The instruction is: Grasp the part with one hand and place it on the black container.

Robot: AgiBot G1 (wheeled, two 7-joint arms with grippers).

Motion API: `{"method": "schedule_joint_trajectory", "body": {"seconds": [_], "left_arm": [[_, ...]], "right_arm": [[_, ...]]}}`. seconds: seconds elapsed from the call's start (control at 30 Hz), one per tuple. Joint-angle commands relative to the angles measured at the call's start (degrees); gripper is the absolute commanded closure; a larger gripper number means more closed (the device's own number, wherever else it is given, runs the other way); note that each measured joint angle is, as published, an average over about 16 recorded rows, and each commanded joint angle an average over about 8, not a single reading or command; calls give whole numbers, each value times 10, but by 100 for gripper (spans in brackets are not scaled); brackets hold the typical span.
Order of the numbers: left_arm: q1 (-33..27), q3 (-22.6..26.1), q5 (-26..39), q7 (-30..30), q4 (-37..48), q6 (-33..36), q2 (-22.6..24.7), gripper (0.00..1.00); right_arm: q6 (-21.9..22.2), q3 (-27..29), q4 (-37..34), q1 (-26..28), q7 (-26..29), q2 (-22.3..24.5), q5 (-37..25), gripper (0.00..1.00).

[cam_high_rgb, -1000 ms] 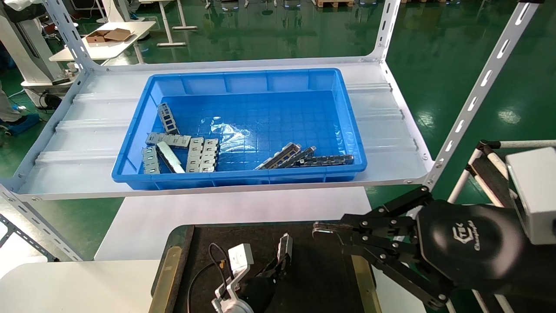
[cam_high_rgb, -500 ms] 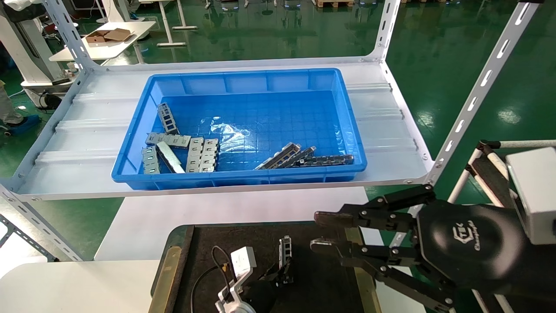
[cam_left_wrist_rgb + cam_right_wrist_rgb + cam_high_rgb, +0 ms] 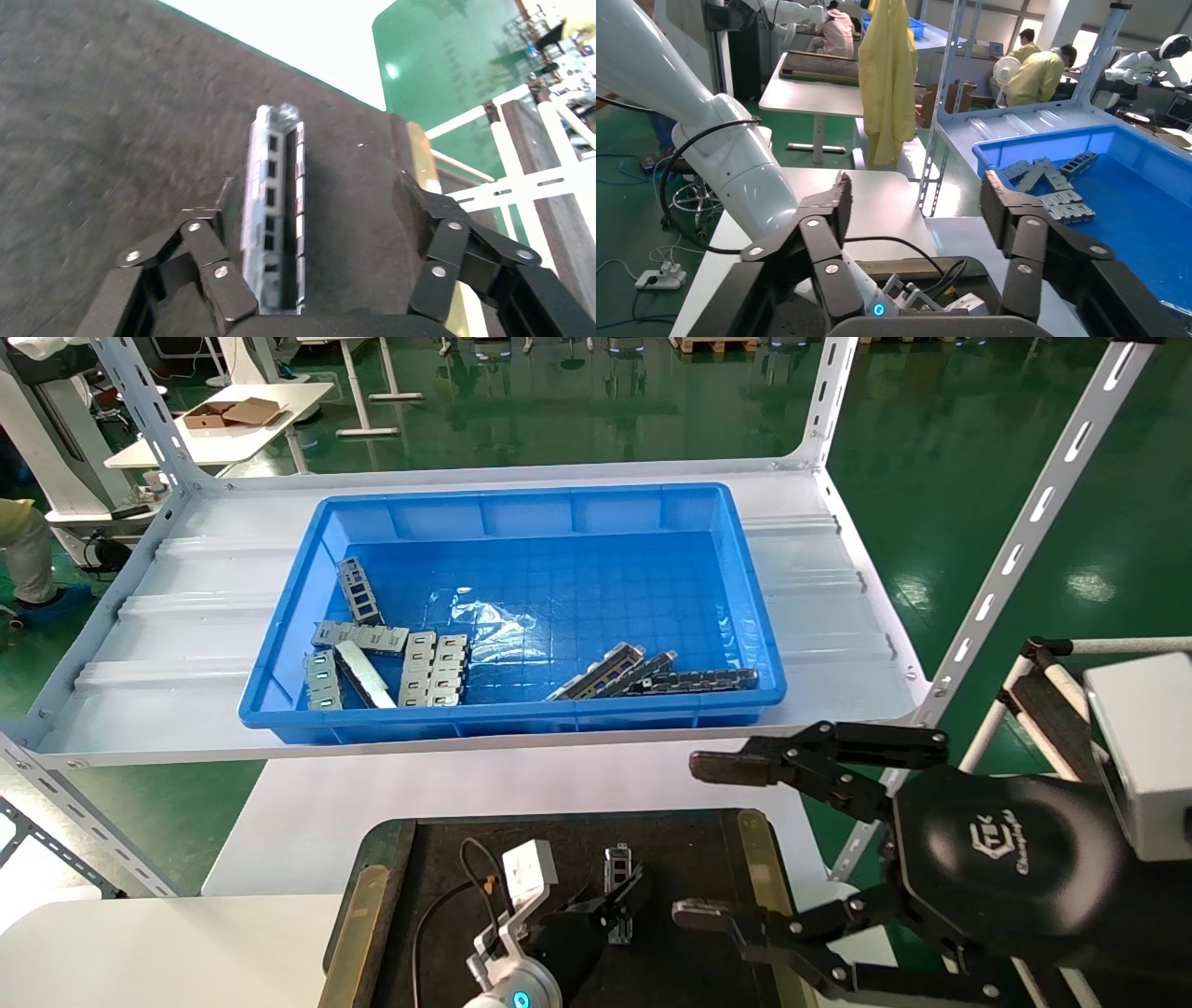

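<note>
Left tool (image 3: 309,232) spread wide, low over the black container (image 3: 689,859). The part (image 3: 275,210) lies between its jaws, apparently released onto the dark mat, though contact is hard to confirm. Placing step looks done; next, lift clear without snagging. Right tool (image 3: 712,845) also spread, hovering just beside. Beyond: blue bin (image 3: 521,719) on a shelf (image 3: 168,645), green floor.

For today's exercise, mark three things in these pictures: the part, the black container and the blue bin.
part (image 3: 273,210): left wrist view, on its row of cut-outs.
black container (image 3: 694,868): head view, on bare matte surface.
blue bin (image 3: 507,717): head view, on its near wall.
</note>
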Motion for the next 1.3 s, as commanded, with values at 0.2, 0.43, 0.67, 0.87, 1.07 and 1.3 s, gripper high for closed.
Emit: {"method": "schedule_joint_trajectory", "body": {"seconds": [0.2,0.43,0.67,0.87,1.07,1.3], "left_arm": [[-16,5,19,9,-29,37,-32,0],[-35,0,49,19,-70,111,-91,0],[-54,-20,56,21,-106,227,-163,0],[-62,-51,54,49,-136,342,-221,0],[-51,-99,51,127,-157,430,-262,0],[-26,-160,43,254,-173,514,-296,0]], "right_arm": [[0,0,0,0,0,0,0,0],[0,0,0,0,0,0,0,0],[0,-1,0,0,0,0,0,0],[0,-1,0,0,0,0,1,0],[0,-1,0,0,-1,0,1,0],[1,-1,0,0,-1,1,1,0]]}}
